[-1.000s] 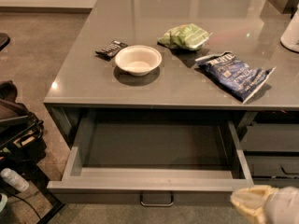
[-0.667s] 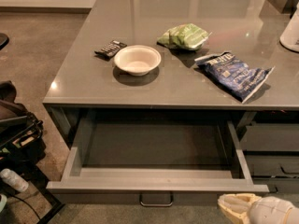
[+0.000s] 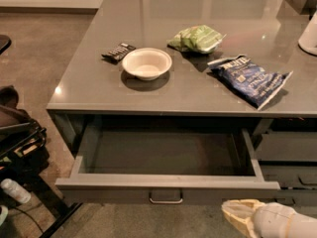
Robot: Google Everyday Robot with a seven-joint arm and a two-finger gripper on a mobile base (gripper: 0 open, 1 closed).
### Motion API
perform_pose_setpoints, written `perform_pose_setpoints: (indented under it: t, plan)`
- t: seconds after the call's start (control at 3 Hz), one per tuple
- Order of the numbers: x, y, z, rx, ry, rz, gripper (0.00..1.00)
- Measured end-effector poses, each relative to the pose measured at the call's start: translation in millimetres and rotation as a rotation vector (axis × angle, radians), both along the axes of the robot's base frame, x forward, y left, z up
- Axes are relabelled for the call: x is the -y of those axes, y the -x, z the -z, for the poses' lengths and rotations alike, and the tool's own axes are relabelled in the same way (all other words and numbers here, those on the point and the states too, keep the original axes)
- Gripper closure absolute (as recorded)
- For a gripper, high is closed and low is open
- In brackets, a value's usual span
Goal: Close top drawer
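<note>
closing begun | my gripper (image 3: 234, 213) sat below-right of open top drawer (image 3: 168, 186) | grip: couldn't tell | next, likely: push front in

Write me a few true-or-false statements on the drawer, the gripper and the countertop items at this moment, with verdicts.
1. The top drawer is pulled out and its tray holds nothing. True.
2. The gripper is on the drawer's handle. False: it is low at the right, below the right end of the drawer front, well to the right of the handle.
3. The white bowl sits on the countertop, left of the blue bag. True.
4. The green bag lies inside the drawer. False: it is on the countertop, behind the bowl and to its right.
</note>
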State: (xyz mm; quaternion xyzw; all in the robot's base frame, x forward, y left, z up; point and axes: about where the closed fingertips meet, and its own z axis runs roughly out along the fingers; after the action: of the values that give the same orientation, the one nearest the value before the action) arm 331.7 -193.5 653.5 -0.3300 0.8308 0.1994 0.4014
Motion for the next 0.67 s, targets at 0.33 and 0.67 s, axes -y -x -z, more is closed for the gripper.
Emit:
perform_pose_setpoints:
  t: [0.33, 0.67]
  plan:
    - [-11.5, -39.4, 7.1, 0.058, -0.027, -0.021, 1.0]
    - [-17.4, -57.2, 8.9, 0.088, -0.041, -0.026, 1.0]
